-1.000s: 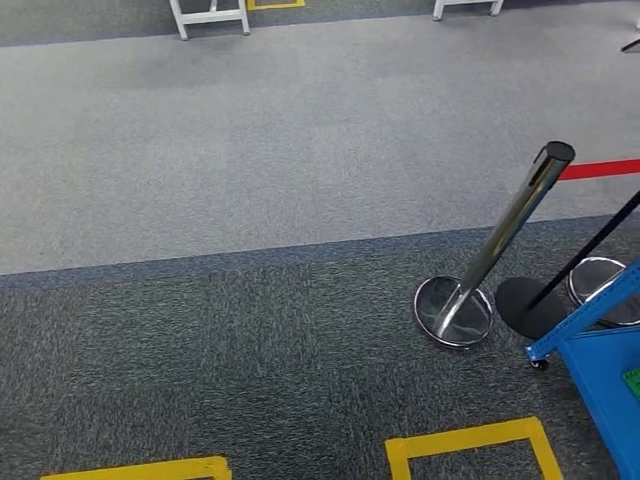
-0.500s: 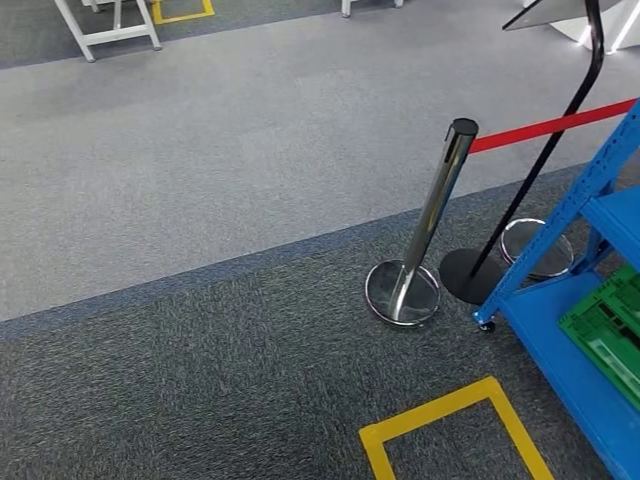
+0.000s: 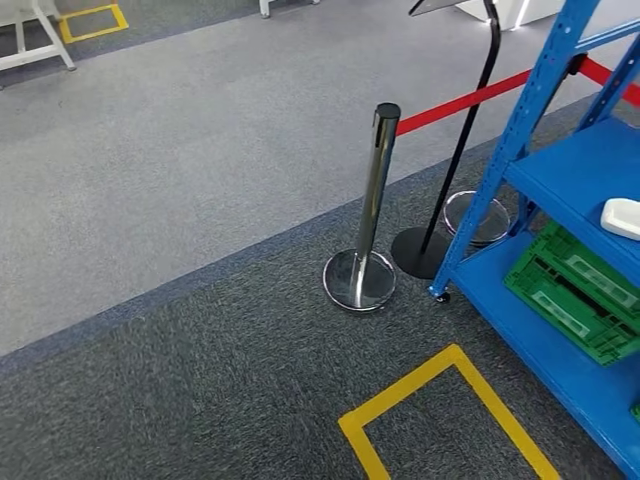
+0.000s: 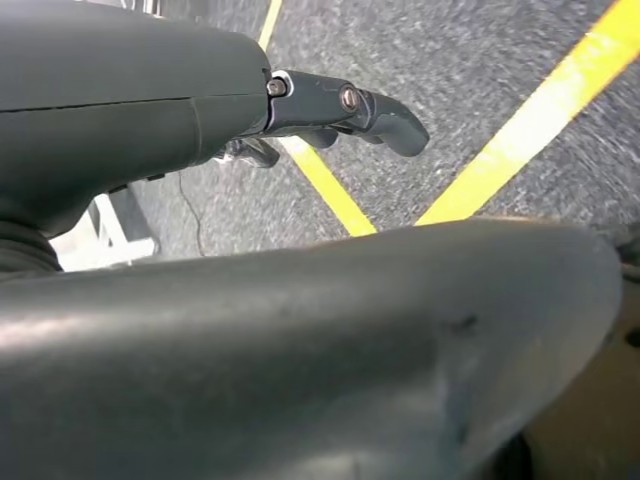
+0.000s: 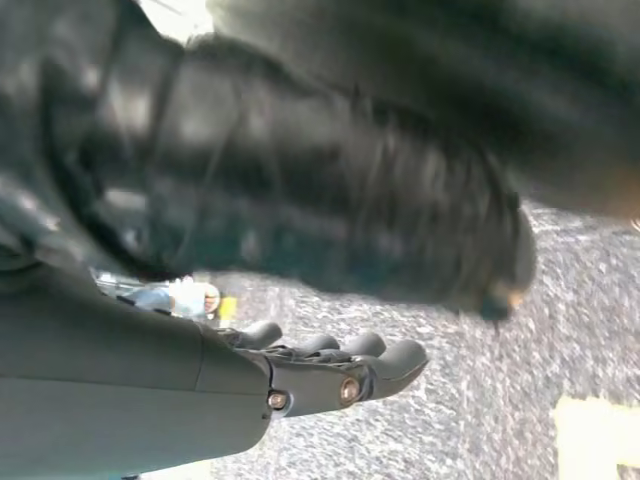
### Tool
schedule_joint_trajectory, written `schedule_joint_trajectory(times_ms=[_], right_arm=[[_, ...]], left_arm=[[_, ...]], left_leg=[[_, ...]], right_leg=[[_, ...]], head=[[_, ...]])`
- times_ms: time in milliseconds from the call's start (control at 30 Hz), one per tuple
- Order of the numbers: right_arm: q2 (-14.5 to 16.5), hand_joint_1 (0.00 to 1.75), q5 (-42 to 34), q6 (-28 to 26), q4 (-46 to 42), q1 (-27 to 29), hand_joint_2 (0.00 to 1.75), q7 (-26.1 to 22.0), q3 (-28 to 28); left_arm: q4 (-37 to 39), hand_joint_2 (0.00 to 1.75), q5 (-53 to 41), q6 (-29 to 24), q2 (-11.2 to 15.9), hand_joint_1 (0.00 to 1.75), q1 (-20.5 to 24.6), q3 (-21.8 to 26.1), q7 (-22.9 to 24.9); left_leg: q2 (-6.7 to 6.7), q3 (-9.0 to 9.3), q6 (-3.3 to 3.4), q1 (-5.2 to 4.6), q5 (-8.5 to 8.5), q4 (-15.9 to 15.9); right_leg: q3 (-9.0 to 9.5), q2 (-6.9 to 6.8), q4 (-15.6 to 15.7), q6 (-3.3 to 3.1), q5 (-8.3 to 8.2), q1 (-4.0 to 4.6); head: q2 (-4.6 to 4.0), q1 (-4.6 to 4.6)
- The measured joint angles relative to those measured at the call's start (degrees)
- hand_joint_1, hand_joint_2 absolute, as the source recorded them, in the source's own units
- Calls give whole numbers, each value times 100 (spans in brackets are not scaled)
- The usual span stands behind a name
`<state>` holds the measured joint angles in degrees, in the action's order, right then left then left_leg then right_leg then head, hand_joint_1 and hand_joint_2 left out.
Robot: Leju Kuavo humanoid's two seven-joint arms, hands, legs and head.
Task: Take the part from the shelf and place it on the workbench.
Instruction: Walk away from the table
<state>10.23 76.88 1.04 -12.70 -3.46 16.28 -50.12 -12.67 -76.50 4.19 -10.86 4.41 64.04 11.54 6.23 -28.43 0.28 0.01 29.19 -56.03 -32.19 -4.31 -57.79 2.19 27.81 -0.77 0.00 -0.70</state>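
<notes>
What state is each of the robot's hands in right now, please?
Left hand: open, holding nothing, fingers stretched out over the carpet.
Right hand: open, holding nothing, fingers extended side by side.

part [image 3: 621,217] on shelf [image 3: 573,180], right

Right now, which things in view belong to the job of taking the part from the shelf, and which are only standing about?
For the job:
- blue shelf
- white part on its upper level
- left hand, holding nothing
- right hand, holding nothing

Just standing about:
- chrome barrier post
- red belt
- black stand
- green crate
- yellow floor marking
</notes>
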Motion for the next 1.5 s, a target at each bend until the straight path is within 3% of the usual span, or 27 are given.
schedule_joint_trajectory(times_ms=[67,133,200,267,300,333,367,433,500,567,633,700,767,800,833,900,967,1000,1067,1100,1167,1233,1300,1333,1367,1433,1500], right_arm=[[-1,0,22,41,0,-1,0,10,-8],[-1,0,29,71,0,-6,0,9,-24],[-1,0,33,83,0,-21,0,0,-41],[-1,0,53,92,0,-23,0,-29,-47],[-1,0,72,89,0,-20,0,-46,-47],[-1,0,98,81,0,-16,0,-59,-47],[-1,0,122,72,0,-14,0,-67,-46],[4,0,153,71,1,-16,0,-83,-46],[9,0,160,78,2,-19,0,-101,-46],[8,0,156,84,2,-6,0,-114,-46],[1,0,156,87,2,8,0,-121,-46],[-3,0,166,95,2,-5,0,-122,-46],[-4,0,182,105,2,-15,0,-125,-46],[-7,0,192,109,2,-10,0,-128,-46],[-12,0,204,112,2,-5,0,-130,-46],[-27,0,222,119,2,0,0,-141,-46],[-36,0,231,118,2,-8,0,-153,-46],[-37,0,232,116,2,-14,0,-157,-46],[-38,0,231,116,2,-11,0,-153,-46],[-38,0,224,121,2,-8,0,-147,-46],[-38,0,201,130,2,-13,0,-137,-47],[-38,0,187,125,2,-23,0,-122,-48],[-38,0,188,119,2,-17,0,-105,-48],[-38,0,189,119,2,-11,0,-101,-48],[-38,0,187,121,2,-6,0,-101,-48],[-34,0,180,126,3,-7,0,-103,-48],[-27,0,175,132,5,-17,0,-104,-48]], left_arm=[[1,0,-34,-10,-2,0,15,0,23],[1,0,-55,-22,-2,0,21,-1,36],[2,0,-54,-23,3,0,7,-1,48],[3,0,-50,-23,8,0,-14,0,75],[3,0,-51,-21,8,0,-20,0,87],[3,0,-51,-17,8,0,-24,0,93],[3,0,-51,-10,10,0,-26,-1,104],[4,0,-57,4,28,0,-27,-1,132],[5,0,-65,16,44,0,-26,-1,156],[7,0,-66,25,39,0,-13,-2,168],[9,0,-65,29,31,0,-3,-2,173],[11,0,-66,30,28,0,-14,-2,176],[15,0,-66,48,27,0,-29,-1,192],[18,0,-66,76,26,0,-30,-1,206],[20,0,-66,118,25,0,-26,-1,222],[21,0,-56,193,12,0,-13,-2,241],[21,0,-38,216,-3,0,-7,-1,241],[22,0,-32,216,-7,0,-4,0,241],[23,0,-43,182,-13,0,6,-1,244],[23,0,-59,149,-12,0,14,-2,245],[24,0,-85,77,-7,0,17,-2,240],[25,0,-76,47,4,0,2,-2,230],[25,0,-67,43,16,0,-15,-1,227],[25,0,-67,42,20,0,-20,-1,227],[25,0,-67,41,22,0,-22,-2,227],[25,0,-51,38,34,0,-20,-1,229],[30,0,-32,34,48,0,-11,0,249]], left_leg=[[45,34,-58,22,37,-19],[-195,-36,-112,60,222,-239],[-497,-341,-130,76,591,-923],[-571,-700,-112,72,822,-1640],[-582,-779,-89,66,774,-1749],[-602,-758,-53,56,607,-1622],[-668,-644,-5,41,354,-1282],[-963,-362,103,21,-41,-516],[-1144,-225,160,10,-120,-162],[-1036,-193,165,15,-122,-71],[-878,-148,175,41,-167,46],[-699,-121,188,48,-190,107],[-500,-122,193,40,-180,102],[-403,-120,190,39,-171,98],[-316,-117,182,41,-161,92],[-176,-104,139,46,-127,62],[-69,-97,73,21,-80,10],[-21,-93,41,7,-67,-12],[79,-75,-6,2,-58,-24],[47,-71,-37,15,-26,-47],[-218,-188,-92,47,218,-364],[-509,-529,-115,61,618,-1136],[-572,-820,-103,58,793,-1743],[-586,-833,-82,56,703,-1738],[-618,-742,-51,54,508,-1500],[-855,-405,42,55,76,-690],[-1083,-198,102,53,-81,-178]], right_leg=[[-8,138,-9,-103,-9,5],[-3,261,7,-178,-29,-6],[3,400,14,-228,-44,-4],[4,573,13,-249,-47,20],[12,664,12,-251,-47,33],[22,756,12,-252,-47,44],[33,844,12,-252,-47,52],[30,1007,9,-240,-51,53],[-15,1145,7,-193,-72,31],[-70,1247,25,-121,-99,15],[-174,1000,-103,-67,4,32],[-456,609,-654,-26,324,41],[-790,486,-1357,25,612,21],[-847,464,-1503,49,623,11],[-788,437,-1423,69,528,0],[-371,259,-683,91,192,-9],[-12,40,-64,36,21,4],[48,-8,41,-7,19,16],[35,102,24,-100,6,31],[28,162,29,-136,-7,25],[23,291,48,-211,-41,6],[0,437,48,-255,-66,6],[-10,603,44,-271,-76,23],[-9,692,40,-273,-80,33],[-5,782,36,-272,-82,42],[-6,948,24,-257,-91,62],[-45,1089,13,-206,-112,51]], head=[[0,19],[0,40],[0,68],[0,77],[0,79],[0,80],[0,80],[0,76],[0,87],[0,101],[0,77],[0,36],[0,19],[0,18],[0,18],[0,14],[0,6],[0,6],[0,14],[0,22],[0,49],[0,82],[0,94],[0,96],[0,97],[0,92],[0,90]])
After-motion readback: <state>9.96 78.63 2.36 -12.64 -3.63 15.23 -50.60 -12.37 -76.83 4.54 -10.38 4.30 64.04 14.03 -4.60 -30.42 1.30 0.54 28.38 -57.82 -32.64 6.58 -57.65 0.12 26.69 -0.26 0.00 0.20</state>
